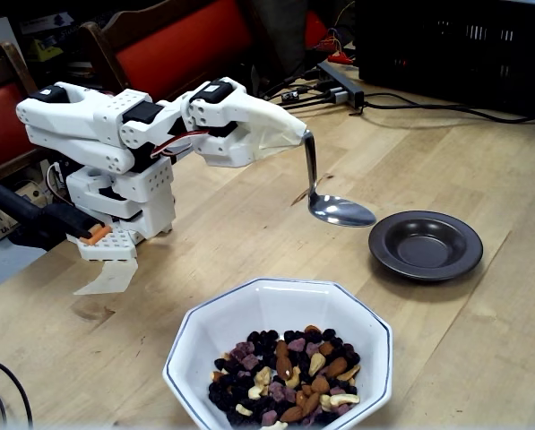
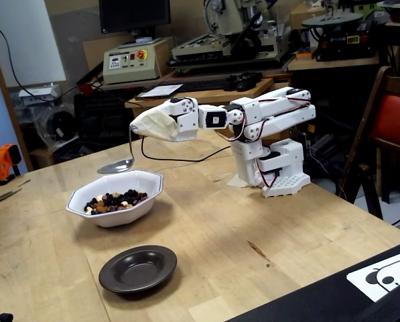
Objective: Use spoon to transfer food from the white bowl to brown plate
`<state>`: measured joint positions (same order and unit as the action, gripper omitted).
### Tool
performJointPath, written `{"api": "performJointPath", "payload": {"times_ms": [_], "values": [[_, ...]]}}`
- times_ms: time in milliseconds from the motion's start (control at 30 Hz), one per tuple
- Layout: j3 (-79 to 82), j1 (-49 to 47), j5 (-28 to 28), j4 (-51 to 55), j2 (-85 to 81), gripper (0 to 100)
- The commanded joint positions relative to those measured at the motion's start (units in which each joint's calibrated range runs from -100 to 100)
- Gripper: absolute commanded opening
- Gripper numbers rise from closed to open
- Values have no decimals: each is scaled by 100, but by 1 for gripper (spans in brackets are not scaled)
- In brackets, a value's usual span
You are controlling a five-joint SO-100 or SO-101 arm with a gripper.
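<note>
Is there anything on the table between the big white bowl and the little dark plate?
No. In both fixed views only bare wooden tabletop separates the white octagonal bowl from the dark brown round plate.

1. The spoon [image 1: 340, 211] hangs in open air off the end effector [image 1: 289, 136], clear of the table [image 1: 482, 143], with free room beneath its bowl in both fixed views.
2. Between the white bowl [image 1: 204, 331] and the brown plate [image 1: 424, 245] lies a bare strip of table; the two are apart, not touching.
3. The white bowl's raised wall is the one barrier around the food [image 1: 285, 376]; from above it stands open.
4. The brown plate [image 2: 138, 268] is shallow and open from every side.
5. The arm's base [image 2: 280, 168] blocks the far table side; cables [image 1: 428, 107] and a black crate [image 1: 464, 45] crowd the edge behind the plate.
</note>
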<state>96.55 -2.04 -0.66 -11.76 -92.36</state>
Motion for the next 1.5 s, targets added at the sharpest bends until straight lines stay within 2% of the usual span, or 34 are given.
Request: {"api": "performJointPath", "payload": {"times_ms": [0,833,1100,1467], "values": [[-71,-25,-20,-10,-20,2],[-133,-25,-24,-17,-71,2],[-1080,-33,-24,-10,23,2],[-1266,19,-24,-2,665,2]]}}
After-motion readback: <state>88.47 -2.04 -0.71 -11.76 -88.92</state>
